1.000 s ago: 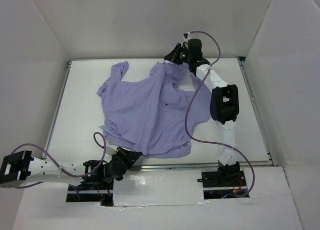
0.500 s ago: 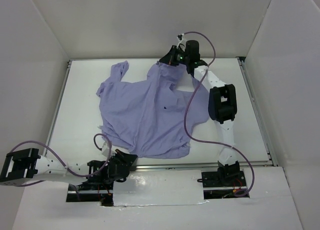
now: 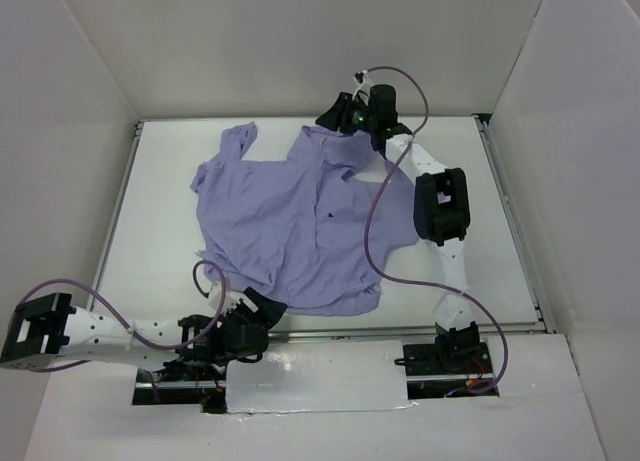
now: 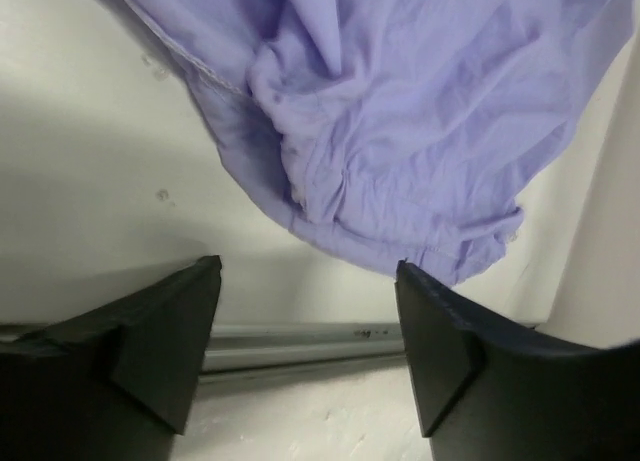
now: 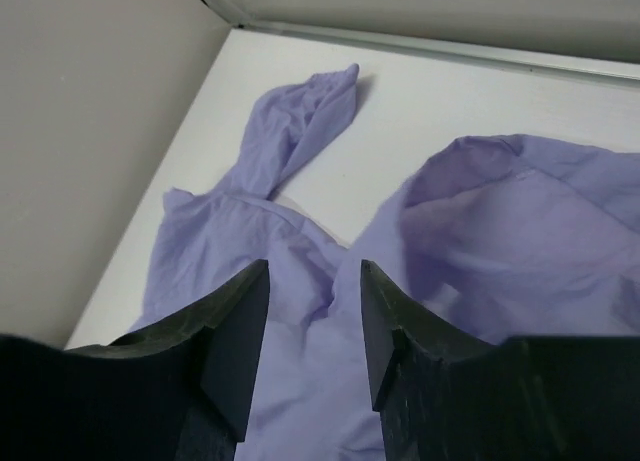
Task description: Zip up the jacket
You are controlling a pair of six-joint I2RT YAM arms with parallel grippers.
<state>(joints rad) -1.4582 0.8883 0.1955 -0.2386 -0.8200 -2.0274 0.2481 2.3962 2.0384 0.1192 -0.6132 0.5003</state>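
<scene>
The lavender jacket (image 3: 290, 221) lies spread on the white table (image 3: 470, 211), a tiny dark chest mark (image 3: 330, 215) near its middle. My left gripper (image 3: 260, 303) is at the near edge, just short of the bottom hem. In the left wrist view the left gripper (image 4: 308, 271) is open and empty, the jacket (image 4: 400, 131) hem just beyond its tips. My right gripper (image 3: 330, 119) hovers at the far collar end. In the right wrist view the right gripper (image 5: 313, 271) is open above the jacket (image 5: 500, 231), gripping nothing. The zipper cannot be made out.
White walls enclose the table on three sides. A metal rail (image 3: 420, 329) runs along the near edge, also seen as the rail (image 4: 300, 336) under the left fingers. One sleeve (image 5: 300, 131) reaches toward the far left corner. A purple cable (image 3: 375, 231) drapes over the jacket's right side.
Both grippers have opened and let go of the fabric. The jacket now lies flatter and more stretched out. The left arm drew back toward the near edge.
</scene>
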